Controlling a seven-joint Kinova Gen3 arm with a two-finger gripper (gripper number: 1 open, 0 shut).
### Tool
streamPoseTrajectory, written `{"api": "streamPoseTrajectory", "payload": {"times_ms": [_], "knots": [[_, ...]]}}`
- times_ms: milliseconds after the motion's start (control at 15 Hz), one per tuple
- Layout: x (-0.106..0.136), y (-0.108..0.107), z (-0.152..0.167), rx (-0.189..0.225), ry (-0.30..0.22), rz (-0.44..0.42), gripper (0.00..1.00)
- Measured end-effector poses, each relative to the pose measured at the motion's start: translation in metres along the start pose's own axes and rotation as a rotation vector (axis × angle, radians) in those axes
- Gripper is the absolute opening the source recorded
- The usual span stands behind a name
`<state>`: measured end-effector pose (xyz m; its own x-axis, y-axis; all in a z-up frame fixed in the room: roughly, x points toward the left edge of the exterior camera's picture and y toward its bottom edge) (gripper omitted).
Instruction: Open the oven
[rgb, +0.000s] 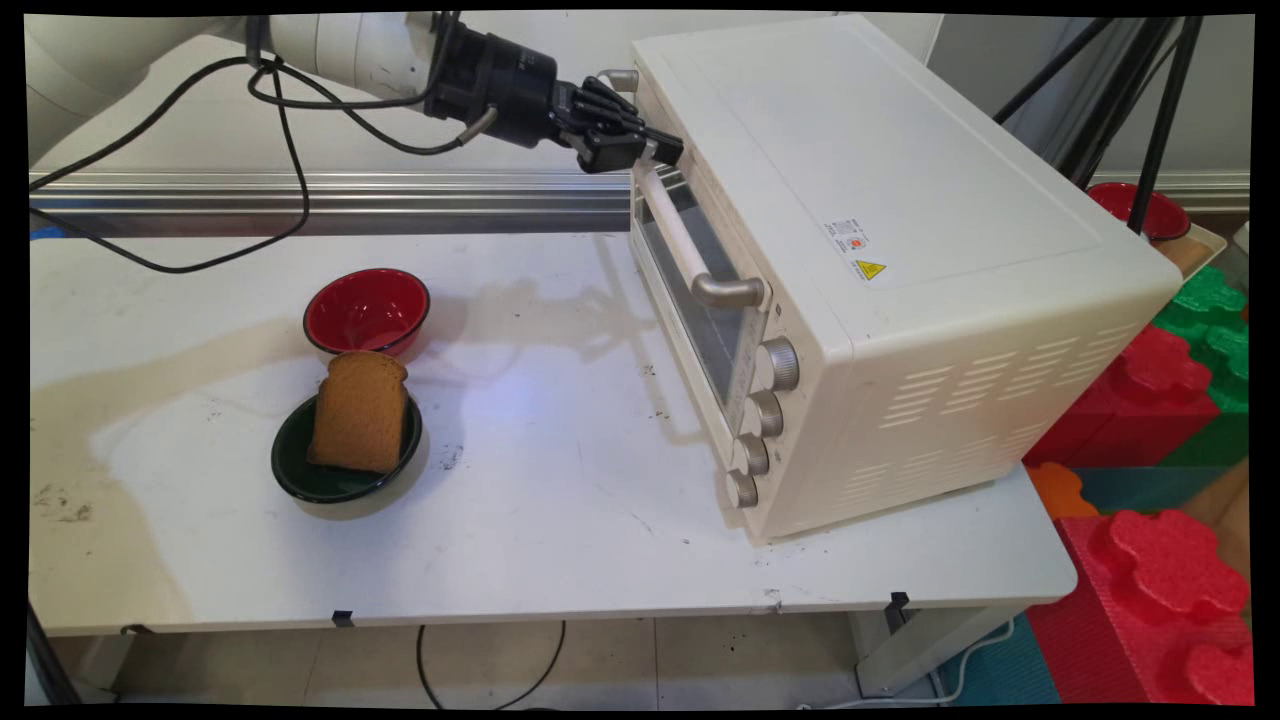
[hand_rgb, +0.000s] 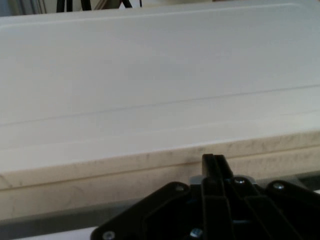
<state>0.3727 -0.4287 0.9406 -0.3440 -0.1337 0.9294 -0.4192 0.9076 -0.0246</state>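
While my fingers (rgb: 655, 152) sit pressed together at the far end of the oven's door handle (rgb: 690, 245), I cannot tell whether they pinch the bar. In the hand view they (hand_rgb: 214, 167) meet right at the cream toaster oven's (rgb: 900, 270) top front edge. Out on the white counter (rgb: 560, 480), well apart from the oven, a bread slice (rgb: 360, 410) leans in a dark green bowl (rgb: 300, 470), just beside a red bowl (rgb: 367, 310).
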Motion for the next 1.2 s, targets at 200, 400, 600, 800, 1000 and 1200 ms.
{"api": "streamPoseTrajectory", "payload": {"times_ms": [200, 400, 600, 800, 1000, 1200], "knots": [[-0.003, 0.001, 0.003, -0.005, -0.021, 0.022, 0.00], [-0.006, 0.001, 0.002, -0.009, -0.034, 0.042, 0.00], [-0.011, 0.002, -0.004, -0.013, -0.052, 0.067, 0.00], [-0.017, 0.003, -0.011, -0.018, -0.064, 0.081, 0.00], [-0.023, 0.004, -0.019, -0.022, -0.076, 0.089, 0.00], [-0.030, 0.006, -0.027, -0.032, -0.090, 0.098, 0.00]]}}
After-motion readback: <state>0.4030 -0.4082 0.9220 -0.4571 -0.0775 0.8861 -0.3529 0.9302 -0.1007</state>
